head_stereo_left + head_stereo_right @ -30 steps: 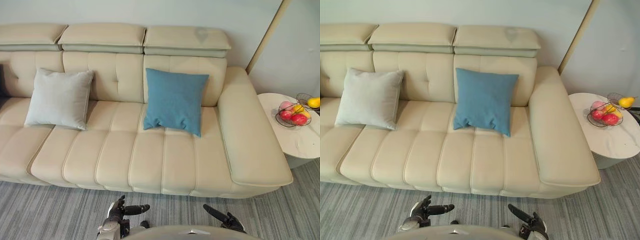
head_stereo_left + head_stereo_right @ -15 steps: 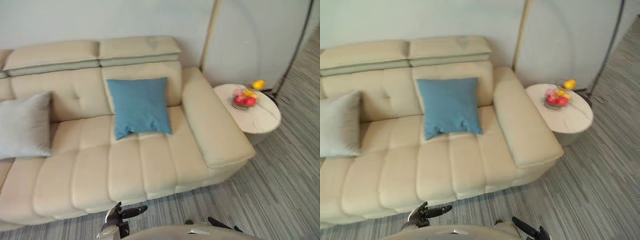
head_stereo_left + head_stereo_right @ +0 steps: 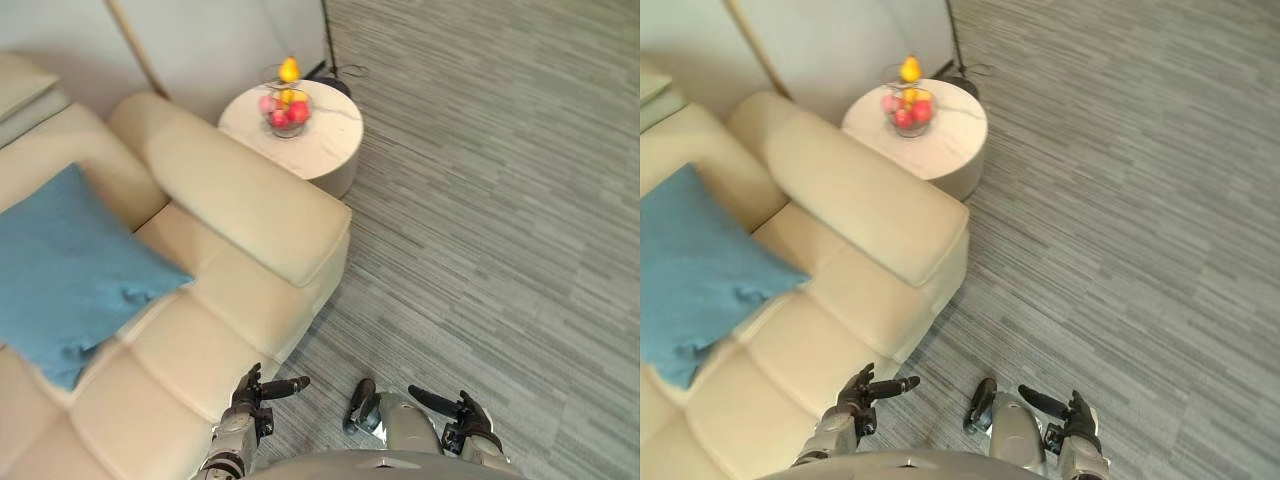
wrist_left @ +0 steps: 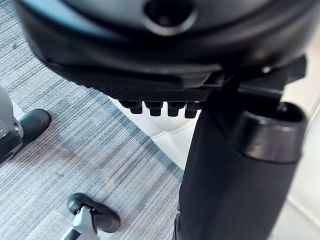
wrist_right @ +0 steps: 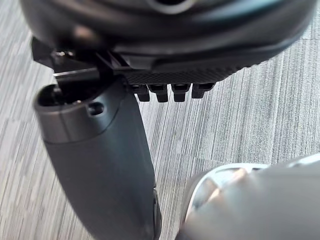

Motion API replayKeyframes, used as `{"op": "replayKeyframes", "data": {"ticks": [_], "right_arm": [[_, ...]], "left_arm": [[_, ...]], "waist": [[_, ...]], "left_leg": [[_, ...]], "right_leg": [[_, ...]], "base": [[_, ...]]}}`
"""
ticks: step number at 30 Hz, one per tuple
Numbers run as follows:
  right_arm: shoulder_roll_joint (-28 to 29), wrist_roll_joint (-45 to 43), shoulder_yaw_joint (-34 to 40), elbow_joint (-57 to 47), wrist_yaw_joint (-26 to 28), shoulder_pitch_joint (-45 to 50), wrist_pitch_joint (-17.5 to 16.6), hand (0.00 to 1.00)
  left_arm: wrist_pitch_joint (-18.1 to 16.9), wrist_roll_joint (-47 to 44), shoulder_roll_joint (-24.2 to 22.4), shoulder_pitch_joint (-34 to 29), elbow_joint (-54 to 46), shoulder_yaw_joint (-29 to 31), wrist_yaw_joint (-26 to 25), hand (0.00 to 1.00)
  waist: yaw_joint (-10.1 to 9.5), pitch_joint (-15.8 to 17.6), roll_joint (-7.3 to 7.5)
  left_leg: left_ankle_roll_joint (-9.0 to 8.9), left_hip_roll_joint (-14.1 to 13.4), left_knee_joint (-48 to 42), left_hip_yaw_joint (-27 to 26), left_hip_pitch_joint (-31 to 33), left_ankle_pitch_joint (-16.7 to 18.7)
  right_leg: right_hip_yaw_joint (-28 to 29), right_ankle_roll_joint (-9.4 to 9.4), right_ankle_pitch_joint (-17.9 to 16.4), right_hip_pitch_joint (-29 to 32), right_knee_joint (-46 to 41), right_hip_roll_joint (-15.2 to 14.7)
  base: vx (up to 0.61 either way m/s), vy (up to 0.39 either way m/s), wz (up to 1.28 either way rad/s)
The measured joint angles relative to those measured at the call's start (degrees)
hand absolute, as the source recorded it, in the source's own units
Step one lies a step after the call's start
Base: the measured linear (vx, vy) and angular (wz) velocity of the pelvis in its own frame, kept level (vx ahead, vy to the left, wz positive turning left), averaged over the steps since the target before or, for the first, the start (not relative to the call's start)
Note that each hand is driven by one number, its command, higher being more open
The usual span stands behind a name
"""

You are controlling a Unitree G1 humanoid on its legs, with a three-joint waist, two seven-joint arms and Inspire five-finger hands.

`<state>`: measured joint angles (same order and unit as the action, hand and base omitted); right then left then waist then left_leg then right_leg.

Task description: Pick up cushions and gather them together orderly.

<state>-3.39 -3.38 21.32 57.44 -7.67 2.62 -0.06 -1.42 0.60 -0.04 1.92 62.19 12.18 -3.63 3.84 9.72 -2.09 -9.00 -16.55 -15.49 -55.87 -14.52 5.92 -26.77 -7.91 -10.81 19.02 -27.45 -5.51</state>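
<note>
the left robot hand (image 3: 255, 398) and the right robot hand (image 3: 462, 422) hang empty, fingers relaxed, in front of the sofa (image 3: 240, 205), where the blue cushion (image 3: 70, 265) leans against its back.

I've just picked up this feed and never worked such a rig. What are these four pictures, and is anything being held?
This is a walking humanoid with two arms that end in dark hands. The two wide pictures come from the camera on its head, looking down. They show a cream sofa with a blue cushion on it, a round side table carrying a fruit bowl, and grey carpet. The left hand and right hand hang low in front of the robot. The two close pictures come from wrist cameras looking along each hand. In both, the fingers are straight and hold nothing.
</note>
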Motion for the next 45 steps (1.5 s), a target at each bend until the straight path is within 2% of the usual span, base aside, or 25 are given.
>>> {"op": "replayKeyframes", "data": {"ticks": [1,2,4,7,9,13,16,18,19,20,24,25,27,28,29,32,34,35,36,37,39,42,43,44,45], "right_arm": [[-0.1,0.0,0.0,1.0,0.0,0.0,0.0,1.0],[0.2,0.0,0.0,2.0,-0.1,0.0,0.2,1.0],[0.3,0.0,0.1,1.9,-0.3,0.6,0.7,1.0],[0.5,0.0,-0.1,1.8,-0.5,0.8,1.0,1.0],[0.7,0.0,-0.1,1.5,-0.5,0.8,1.0,1.0],[0.9,-0.1,-0.7,0.6,-1.0,1.1,1.0,1.0],[0.6,-0.2,-2.2,0.5,-1.4,0.6,1.0,1.0],[1.0,-0.2,-2.8,-0.1,-1.4,0.8,1.0,1.0],[2.2,-0.2,-2.9,-0.6,-1.3,1.0,0.7,1.0],[3.0,-0.3,-2.9,-0.7,-1.3,1.1,0.7,1.0],[4.8,-0.7,-3.6,-2.3,0.0,0.9,0.8,1.0],[4.9,-0.6,-3.6,-3.1,0.0,0.4,0.4,1.0],[5.1,-0.6,-3.5,-3.2,0.1,-0.4,0.1,1.0],[5.2,-0.6,-3.5,-3.2,0.1,-0.4,0.1,1.0],[4.4,-0.5,-3.5,-2.3,0.1,-1.2,-0.3,1.0],[2.4,-0.1,-3.4,1.4,-0.3,-1.2,-0.2,1.0],[1.6,-0.1,-3.3,3.2,-0.5,-0.8,-0.2,1.0],[1.6,-0.2,-3.2,3.1,-0.5,-0.4,-0.2,1.0],[1.7,-0.9,-3.7,2.8,-0.3,0.2,-0.2,1.0],[2.1,-1.3,-3.9,2.3,-0.4,0.5,-0.2,1.0],[2.8,-1.4,-4.2,1.7,-0.9,0.6,-0.2,1.0],[3.3,-2.0,-4.4,0.6,-1.2,0.1,-0.1,1.0],[3.3,-2.0,-4.5,0.5,-1.2,0.1,-0.1,1.0],[2.6,-2.3,-4.5,0.1,-1.0,0.2,0.0,1.0],[2.4,-2.4,-4.5,0.4,-1.1,0.1,-0.1,1.0]], "left_arm": [[0.4,0.0,0.1,-0.3,0.1,0.0,0.0,1.0],[0.7,0.0,0.0,-1.0,0.2,0.1,0.0,1.0],[0.8,0.0,0.0,-1.0,-0.2,1.0,0.1,1.0],[-0.5,-0.1,0.1,-1.1,-2.0,2.6,0.0,1.0],[-1.1,-0.1,-0.6,-1.0,-3.1,2.6,-0.1,1.0],[-2.3,-0.1,-2.7,-0.4,-5.5,2.7,-0.1,1.0],[-2.5,-0.2,-3.5,-0.3,-6.5,2.8,-0.1,1.0],[-2.4,-0.2,-3.5,-0.4,-6.2,2.8,0.0,1.0],[-2.0,-0.2,-2.9,-0.3,-5.6,2.9,-0.1,1.0],[-1.7,-0.2,-2.6,-0.3,-5.5,2.9,-0.1,1.0],[-0.4,-0.2,-1.6,0.7,-4.4,2.7,-0.6,1.0],[-0.4,-0.7,-1.4,0.6,-4.0,2.5,-1.0,1.0],[-0.4,-1.4,-0.7,0.7,-2.6,2.4,-1.1,1.0],[-0.4,-1.4,-0.5,0.7,-2.6,2.4,-1.1,1.0],[-0.2,-1.4,0.5,0.8,-0.4,1.5,-1.0,1.0],[-0.3,-1.6,0.3,0.5,-0.1,-2.3,-0.5,1.0],[-0.5,-1.3,0.3,0.2,-0.4,-2.3,-0.1,1.0],[-0.5,-1.2,0.3,-0.2,-0.9,-2.0,-0.1,1.0],[-0.2,-1.1,0.3,-0.4,-1.8,-0.3,0.1,1.0],[-0.4,-1.1,0.7,-0.5,-3.2,0.4,0.0,1.0],[-1.1,-1.1,1.4,-0.7,-4.9,0.5,-0.1,1.0],[-1.8,-1.1,0.3,-0.5,-6.5,0.4,0.0,1.0],[-1.9,-1.1,-0.2,-0.5,-6.9,0.3,0.0,1.0],[-1.8,-1.1,-1.2,-0.7,-6.6,0.2,-0.1,1.0],[-1.7,-1.2,-1.1,-0.6,-6.1,0.2,0.1,1.0]], "waist": [[-0.01,0.1,0.21],[-0.08,0.9,0.69],[-0.12,1.5,0.25],[-0.92,1.8,0.69],[-1.76,2.0,0.93],[-3.32,1.9,1.27],[-3.72,1.7,1.18],[-4.07,1.0,0.83],[-4.18,0.5,2.49],[-4.22,0.0,3.29],[-5.53,-0.5,4.37],[-5.91,-0.3,3.82],[-6.34,-0.3,3.24],[-6.39,-0.4,3.35],[-6.05,-0.8,2.02],[-5.89,-0.8,2.38],[-5.96,-0.9,2.01],[-6.02,-1.0,1.09],[-5.9,-0.6,0.73],[-6.15,-0.2,1.18],[-7.14,0.7,2.08],[-7.97,0.7,1.94],[-8.47,0.6,1.88],[-8.75,-0.1,-0.08],[-8.86,-0.2,0.12]], "left_leg": [[1.09,-1.9,-5.2,0.4,0.5,-0.8],[4.39,-6.3,-16.7,3.6,2.1,0.1],[6.47,-9.4,-28.0,9.1,5.4,4.2],[4.41,-5.3,-33.8,26.4,16.0,10.7],[5.17,-2.6,-29.6,30.6,19.8,11.7],[4.7,5.5,-16.1,45.2,27.1,11.4],[4.44,8.8,-9.9,53.8,29.3,9.6],[5.8,8.3,-6.9,54.1,28.0,4.6],[4.45,8.0,-6.6,50.7,26.1,3.6],[5.1,8.0,-6.5,49.0,25.6,4.1],[7.91,8.0,-5.6,40.5,20.5,5.8],[8.21,7.6,-5.4,38.2,18.2,6.4],[7.79,6.6,-3.9,34.1,14.5,6.6],[7.67,6.6,-3.9,33.9,14.4,6.7],[6.36,5.3,-4.1,31.7,12.7,6.4],[3.35,6.5,-4.2,33.4,12.4,8.9],[3.21,6.8,-3.3,34.2,12.7,9.7],[4.13,5.2,-6.5,34.3,13.4,6.8],[6.24,0.7,-21.7,35.1,17.7,6.6],[9.78,-1.0,-30.0,36.4,20.9,4.1],[9.5,-0.9,-39.8,39.6,26.2,8.9],[8.12,4.2,-30.0,42.5,32.4,11.8],[7.21,5.9,-23.3,44.1,33.5,10.8],[4.78,6.3,-14.8,47.2,33.8,5.6],[5.29,7.0,-15.4,47.1,33.3,5.2]], "right_leg": [[1.3,-0.27,-0.5,-0.4,0.0,0.7],[4.1,-0.51,-0.9,-2.6,1.3,2.3],[6.6,-0.58,-0.9,-5.7,3.2,4.7],[15.0,-0.7,-1.6,-10.6,4.9,9.6],[19.3,-0.5,-1.5,-12.1,5.3,10.9],[30.0,1.26,-1.5,-14.3,7.2,12.9],[36.7,2.56,-2.1,-15.0,7.2,14.5],[42.2,4.89,-3.6,-15.3,5.3,16.2],[44.2,7.63,-5.5,-14.6,2.6,15.6],[44.0,9.04,-6.2,-13.8,1.6,15.1],[29.7,13.23,-7.4,-9.3,-6.8,7.6],[20.0,12.67,-7.9,-7.7,-9.3,2.4],[7.2,10.58,-6.9,-7.8,-1.0,-2.7],[6.4,10.31,-6.1,-7.8,-0.1,-2.9],[2.3,6.54,-4.4,-9.4,1.7,-2.1],[4.1,6.06,-4.5,-13.8,5.8,-1.4],[5.2,5.89,-4.6,-16.5,7.8,-0.1],[5.8,5.71,-4.9,-17.8,8.3,1.7],[6.8,5.57,-5.0,-20.9,9.9,3.9],[7.6,5.52,-5.1,-22.5,10.7,4.3],[11.9,4.79,-5.5,-25.6,12.3,4.2],[19.2,5.62,-6.1,-27.4,13.8,1.8],[21.2,7.77,-7.4,-27.4,14.1,0.9],[23.3,9.87,-8.6,-27.3,14.1,1.5],[24.9,10.89,-9.3,-27.5,13.7,1.0]], "base": [[0.22,-0.317,-1.24],[0.17,-0.285,-0.97],[0.14,-0.22,-1.04],[0.11,-0.045,-1.38],[0.06,0.019,-1.36],[0.09,0.085,-1.34],[0.23,0.168,-1.27],[0.37,0.241,-1.64],[0.35,0.217,-1.8],[0.41,0.211,-1.27],[0.29,0.105,-1.1],[0.25,0.016,-1.32],[0.31,-0.075,-1.21],[0.31,-0.159,-1.01],[0.26,-0.164,-0.6],[0.21,-0.154,-0.36],[0.18,-0.059,-0.34],[0.24,-0.076,-0.53],[0.19,-0.074,-0.56],[0.22,-0.06,-0.8],[0.19,0.035,-0.85],[0.25,0.191,-1.22],[0.33,0.317,-1.35],[0.23,0.223,-1.17],[0.24,0.197,-0.71]]}}
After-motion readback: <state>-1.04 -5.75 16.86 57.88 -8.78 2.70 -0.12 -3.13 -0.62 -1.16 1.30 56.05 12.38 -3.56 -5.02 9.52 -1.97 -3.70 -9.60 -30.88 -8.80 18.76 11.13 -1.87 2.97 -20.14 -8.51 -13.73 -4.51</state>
